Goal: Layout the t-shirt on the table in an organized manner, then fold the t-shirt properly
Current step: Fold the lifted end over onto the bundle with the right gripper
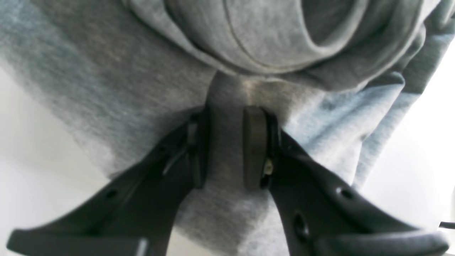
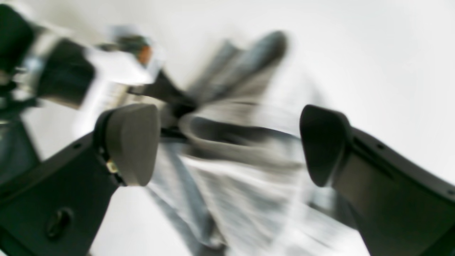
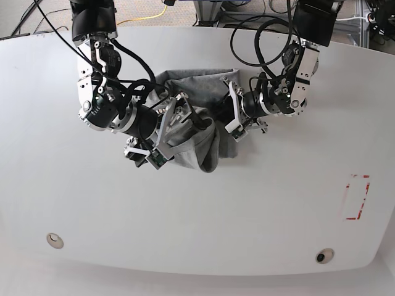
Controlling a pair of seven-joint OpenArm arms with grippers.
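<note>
The heather-grey t-shirt [image 3: 207, 148] lies bunched in a crumpled heap near the middle of the white table [image 3: 197, 234]. In the left wrist view my left gripper [image 1: 225, 113] is shut on a narrow fold of the t-shirt [image 1: 106, 71], with a rolled hem just beyond the pads. In the base view that left gripper [image 3: 229, 111] sits at the heap's right edge. My right gripper [image 2: 229, 142] stands wide open with nothing between its fingers, and the t-shirt [image 2: 241, 185] is blurred beyond it. In the base view the right gripper [image 3: 188, 120] hovers over the heap's left part.
A red tape rectangle [image 3: 358, 197] marks the table at the right. Two round grommets [image 3: 54, 240] [image 3: 324, 255] sit near the front edge. Cables and dark equipment run along the far edge behind both arms.
</note>
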